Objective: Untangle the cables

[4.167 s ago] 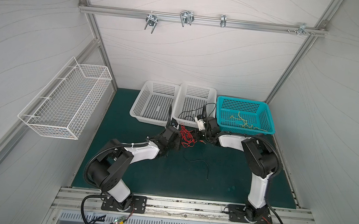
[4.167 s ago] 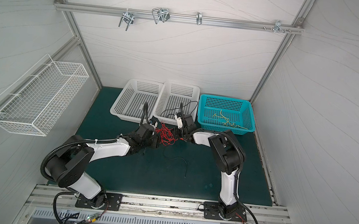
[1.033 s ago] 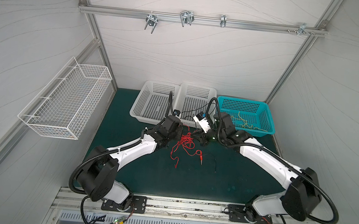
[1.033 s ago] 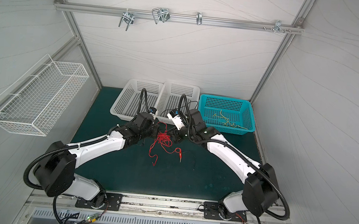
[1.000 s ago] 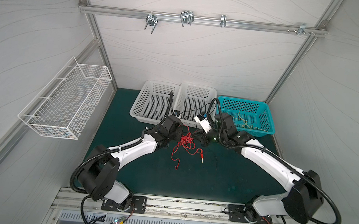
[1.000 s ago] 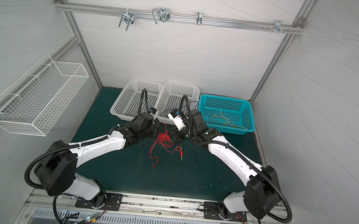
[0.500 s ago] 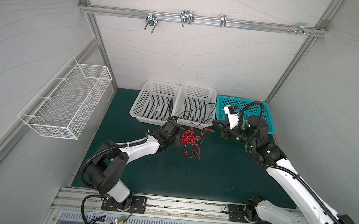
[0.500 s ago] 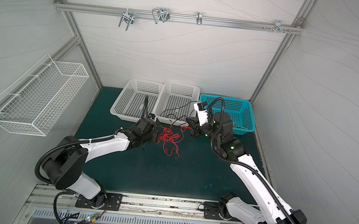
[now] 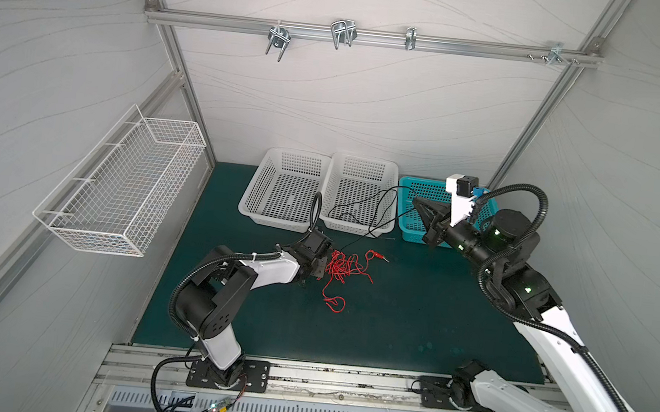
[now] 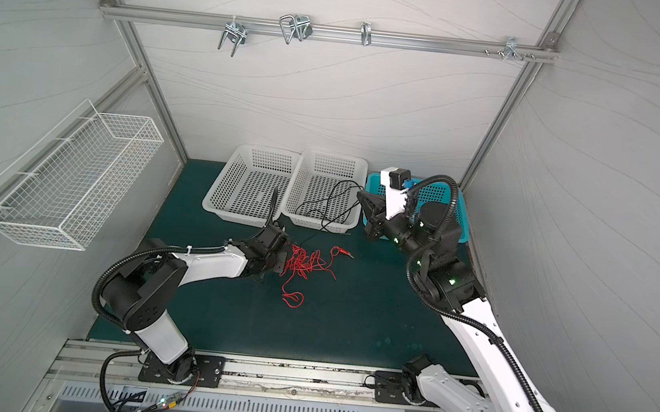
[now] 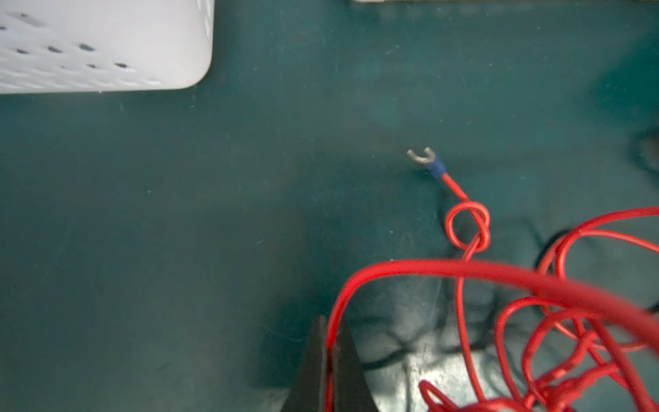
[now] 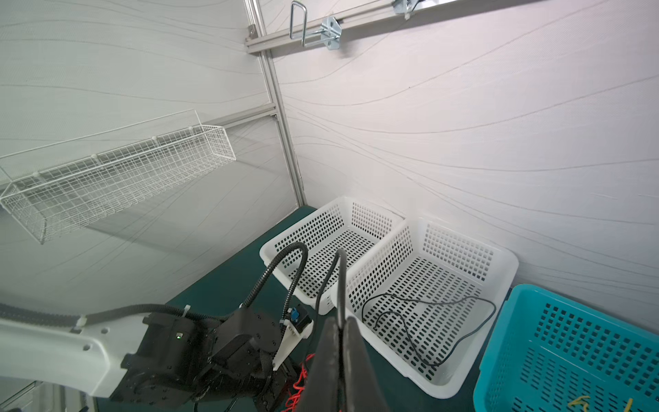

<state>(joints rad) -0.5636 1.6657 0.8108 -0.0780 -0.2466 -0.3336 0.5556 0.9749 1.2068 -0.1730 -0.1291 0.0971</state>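
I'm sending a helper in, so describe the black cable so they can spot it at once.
Find the three baskets along the back wall; take the middle white basket. The black cable loops across it up to the shut right claw. Unlike the red cable bunched on the mat, it is black and partly lifted.

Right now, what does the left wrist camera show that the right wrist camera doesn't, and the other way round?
Only the left wrist view shows the fork terminal on the red cable, the small knot behind it, and the left gripper shut on that cable. Only the right wrist view shows the teal basket, the wire wall basket and the right gripper shut on the black cable, which loops through the middle white basket. Both show red cable and the green mat.
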